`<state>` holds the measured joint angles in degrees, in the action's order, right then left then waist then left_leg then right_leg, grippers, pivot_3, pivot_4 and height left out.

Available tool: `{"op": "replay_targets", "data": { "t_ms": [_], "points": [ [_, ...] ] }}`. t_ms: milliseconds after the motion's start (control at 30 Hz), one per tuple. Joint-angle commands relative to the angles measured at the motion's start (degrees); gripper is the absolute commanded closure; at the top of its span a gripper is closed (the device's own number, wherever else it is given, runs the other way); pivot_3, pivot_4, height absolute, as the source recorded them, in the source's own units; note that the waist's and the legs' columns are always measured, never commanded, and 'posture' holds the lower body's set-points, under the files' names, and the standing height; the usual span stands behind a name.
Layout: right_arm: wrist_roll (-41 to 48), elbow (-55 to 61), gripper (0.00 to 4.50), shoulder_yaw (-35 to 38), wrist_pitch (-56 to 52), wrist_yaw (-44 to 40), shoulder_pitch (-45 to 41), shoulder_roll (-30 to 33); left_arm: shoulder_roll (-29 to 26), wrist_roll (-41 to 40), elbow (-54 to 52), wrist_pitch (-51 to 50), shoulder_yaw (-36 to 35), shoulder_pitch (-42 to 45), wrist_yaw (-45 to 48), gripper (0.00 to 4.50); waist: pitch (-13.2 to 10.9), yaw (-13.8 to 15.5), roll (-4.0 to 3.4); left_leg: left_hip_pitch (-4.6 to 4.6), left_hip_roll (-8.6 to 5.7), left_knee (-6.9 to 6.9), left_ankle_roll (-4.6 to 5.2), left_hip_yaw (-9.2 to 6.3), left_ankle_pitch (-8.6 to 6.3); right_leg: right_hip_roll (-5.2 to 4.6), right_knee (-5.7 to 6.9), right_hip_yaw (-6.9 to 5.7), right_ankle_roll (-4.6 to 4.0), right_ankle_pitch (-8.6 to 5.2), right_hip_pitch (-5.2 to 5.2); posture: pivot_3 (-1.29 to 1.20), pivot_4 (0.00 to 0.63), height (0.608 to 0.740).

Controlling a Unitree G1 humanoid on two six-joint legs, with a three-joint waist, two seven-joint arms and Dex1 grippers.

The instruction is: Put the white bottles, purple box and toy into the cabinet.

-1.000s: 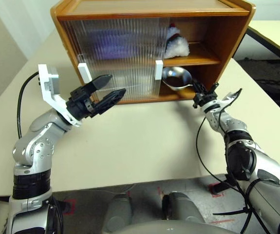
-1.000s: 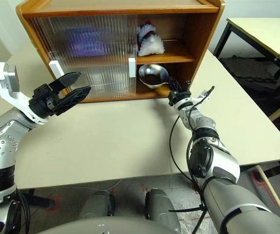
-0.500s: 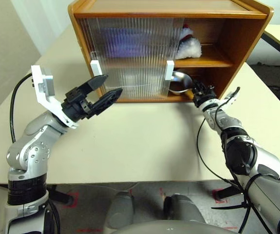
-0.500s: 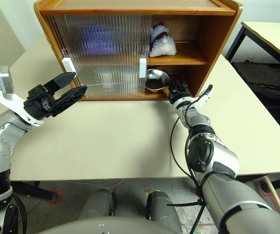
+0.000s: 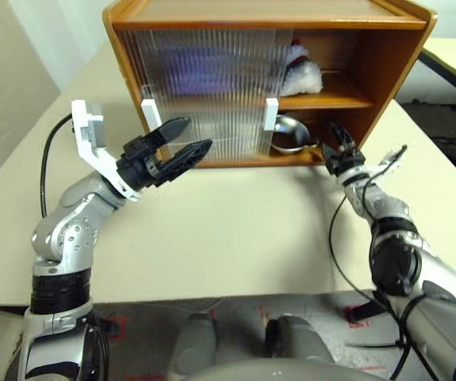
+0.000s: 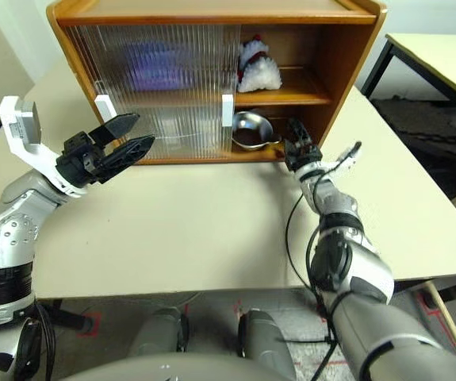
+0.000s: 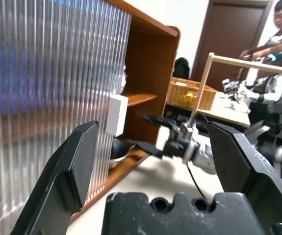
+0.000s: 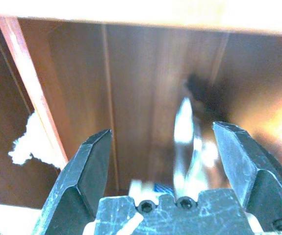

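The cabinet [image 5: 386, 55] stands at the table's far side, its two ribbed doors slid over the left part. The toy [image 5: 304, 73] sits on the upper shelf in the open right part. A purple blur behind the doors is the purple box [image 5: 200, 73]. The white bottles are hidden. My right gripper [image 5: 340, 139] is open just outside the lower right compartment, beside the handle of a metal bowl [image 5: 288, 132]. In the right wrist view that bowl [image 8: 186, 142] stands between the spread fingers. My left gripper [image 5: 199, 133] hangs open and empty in front of the left door's white handle [image 5: 151, 116].
The second white door handle [image 5: 271, 114] sits at the doors' right edge, next to the bowl. Pale tabletop [image 5: 235, 230] spreads in front of the cabinet. Another table [image 6: 442, 55] stands to the right. A person [image 7: 280, 29] is at a far table.
My right gripper has opened beside the bowl's handle and drawn slightly back to the right. The bowl now lies deeper in the lower compartment. The camera view has shifted.
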<state>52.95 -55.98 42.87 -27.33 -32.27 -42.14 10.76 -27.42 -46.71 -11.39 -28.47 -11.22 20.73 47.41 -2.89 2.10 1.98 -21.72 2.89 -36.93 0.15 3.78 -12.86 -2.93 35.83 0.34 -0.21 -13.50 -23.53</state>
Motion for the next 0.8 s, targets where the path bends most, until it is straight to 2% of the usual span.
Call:
{"op": "replay_targets", "data": {
  "t_ms": [33,133,167,233,333,433,533,667,800],
  "points": [
    [2.7,14.3,0.02,-1.5,-7.6,5.3,6.5,-3.1,0.6,1.4,2.1,1.0,1.6,1.3,1.6,0.0,0.0,-0.9,-0.05,0.0,0.0,0.02,0.0,0.0,0.0,0.0,0.0,0.0,0.0,0.0,0.0,0.06,0.0,0.74],
    [5.2,27.8,0.02,-3.3,-13.0,10.1,12.6,-5.8,0.8,1.9,3.2,1.4,2.1,1.9,2.5,0.0,0.0,-1.9,-0.2,-0.03,0.03,0.03,-0.01,-0.02,0.0,0.0,0.02,-0.01,0.0,0.0,-0.05,0.04,0.0,0.74],
    [3.7,33.3,0.02,-6.2,-13.7,9.8,15.5,-5.9,0.8,2.0,3.6,1.5,2.2,2.3,2.7,0.0,0.1,-2.3,-0.29,-0.02,0.05,0.02,-0.01,-0.03,-0.01,0.01,0.04,0.04,0.0,0.0,-0.06,0.04,0.0,0.74],
    [-2.9,44.7,0.02,-16.0,-12.4,5.2,21.9,-3.9,0.7,2.3,4.5,1.7,2.2,2.7,3.3,0.0,0.1,-2.9,-0.34,0.0,0.03,0.02,-0.01,-0.03,-0.01,0.0,0.05,0.03,0.01,-0.01,-0.06,0.03,0.0,0.74],
    [-14.9,58.0,0.02,-31.1,-4.8,-1.5,29.6,1.2,0.5,2.9,5.4,2.1,2.3,2.8,4.4,0.0,0.1,-4.0,-0.36,0.03,0.03,0.02,-0.08,-0.02,-0.05,0.02,0.05,0.0,0.02,-0.05,-0.07,0.02,0.0,0.74],
    [-23.4,63.0,0.02,-39.0,4.0,-4.7,32.8,4.4,0.5,3.2,6.0,2.3,2.2,2.9,4.9,0.0,0.1,-4.9,-0.34,0.14,0.03,0.01,-0.28,-0.02,-0.17,0.04,0.07,0.04,0.02,-0.05,-0.04,0.02,0.0,0.74],
    [-29.2,64.3,0.63,-43.4,10.3,-5.2,33.0,5.2,0.4,3.3,6.1,2.3,2.0,3.1,5.0,0.0,0.1,-4.9,-0.29,0.18,0.01,-0.03,-0.3,-0.01,-0.17,0.04,0.1,0.02,0.03,-0.02,-0.01,0.03,0.0,0.74],
    [-36.0,63.5,2.02,-48.7,17.2,-4.3,30.7,4.3,0.0,3.1,5.5,2.1,1.3,2.3,4.9,0.0,0.1,-4.4,-0.19,0.2,-0.01,-0.05,-0.31,0.0,-0.17,0.04,0.1,0.01,0.02,-0.02,0.02,0.04,0.0,0.74],
    [-42.0,59.5,3.63,-52.1,22.4,-1.3,26.5,1.7,-0.7,3.0,4.6,1.9,0.4,1.0,4.6,0.0,0.1,-4.1,-0.1,0.19,-0.01,-0.03,-0.29,0.0,-0.16,0.04,0.09,0.01,0.01,-0.03,0.02,0.07,0.0,0.74]
  ]
}}
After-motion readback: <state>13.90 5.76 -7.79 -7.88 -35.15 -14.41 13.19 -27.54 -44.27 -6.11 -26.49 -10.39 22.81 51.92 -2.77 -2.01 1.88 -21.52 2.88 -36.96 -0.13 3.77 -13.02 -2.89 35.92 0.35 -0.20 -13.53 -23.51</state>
